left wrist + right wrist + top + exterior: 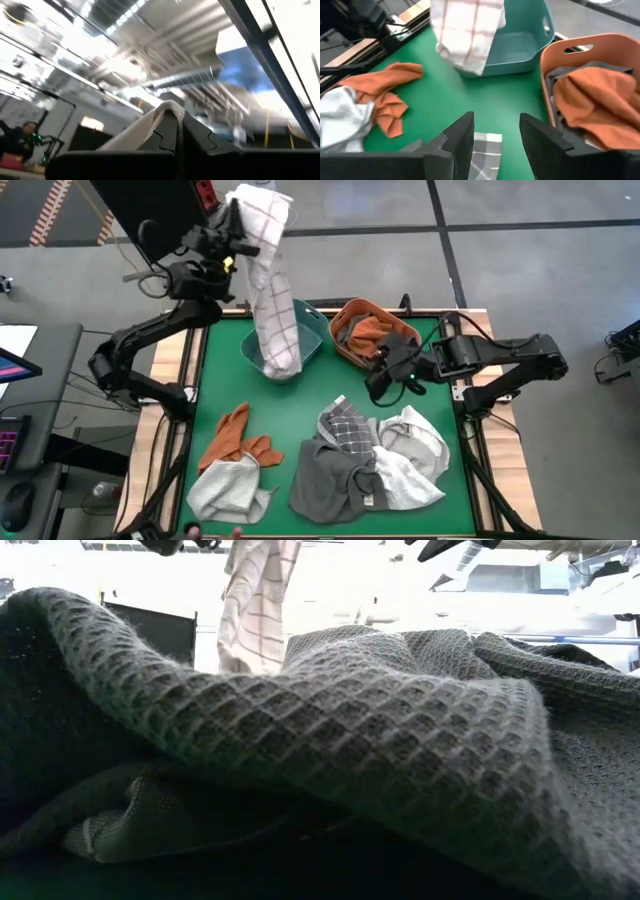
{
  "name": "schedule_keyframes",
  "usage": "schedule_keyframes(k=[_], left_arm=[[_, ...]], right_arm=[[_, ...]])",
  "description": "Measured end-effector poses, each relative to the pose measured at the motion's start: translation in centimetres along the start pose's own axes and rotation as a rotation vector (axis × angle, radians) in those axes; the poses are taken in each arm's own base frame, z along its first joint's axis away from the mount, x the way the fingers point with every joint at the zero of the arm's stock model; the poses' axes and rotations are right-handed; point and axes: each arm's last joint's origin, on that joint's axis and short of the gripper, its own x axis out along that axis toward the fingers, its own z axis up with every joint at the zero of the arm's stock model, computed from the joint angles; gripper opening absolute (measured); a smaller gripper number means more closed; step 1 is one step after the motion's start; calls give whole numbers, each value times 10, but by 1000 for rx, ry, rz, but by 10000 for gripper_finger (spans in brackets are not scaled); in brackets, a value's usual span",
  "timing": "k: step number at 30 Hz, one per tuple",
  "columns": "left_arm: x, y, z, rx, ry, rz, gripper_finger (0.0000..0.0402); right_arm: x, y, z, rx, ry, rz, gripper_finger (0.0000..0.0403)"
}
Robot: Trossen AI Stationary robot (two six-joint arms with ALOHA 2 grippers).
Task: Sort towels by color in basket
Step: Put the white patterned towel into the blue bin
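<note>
Dangling the checked towel (268,280) from clamped left gripper (236,220) above the teal basket (312,332); its hem could drape outside. Right gripper (495,131) waits, fingers apart, empty.

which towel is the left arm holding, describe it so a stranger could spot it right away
Start at the teal basket at the back of the green table. Hanging above it, lower end in front of the basket, is the checked towel, pinched by the shut left gripper. It is the only towel lifted off the table, white with thin dark lines.
</note>
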Motion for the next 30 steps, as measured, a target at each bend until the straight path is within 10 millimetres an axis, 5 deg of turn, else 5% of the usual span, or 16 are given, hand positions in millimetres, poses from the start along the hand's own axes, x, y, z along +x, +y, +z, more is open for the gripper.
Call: schedule_keyframes(k=[7, 18, 23, 30], left_arm=[[4, 18, 13, 43, -123, 169, 4], [11, 41, 17, -36, -161, 172, 4], [11, 32, 9, -178, -63, -31, 4], [0, 1, -20, -439, 286, -238, 4]], right_arm=[[-6, 6, -8, 14, -21, -24, 185], [-5, 4, -7, 21, -29, -34, 185], [-4, 3, -6, 21, -32, -41, 185], [-1, -2, -1, 28, -45, -71, 185]])
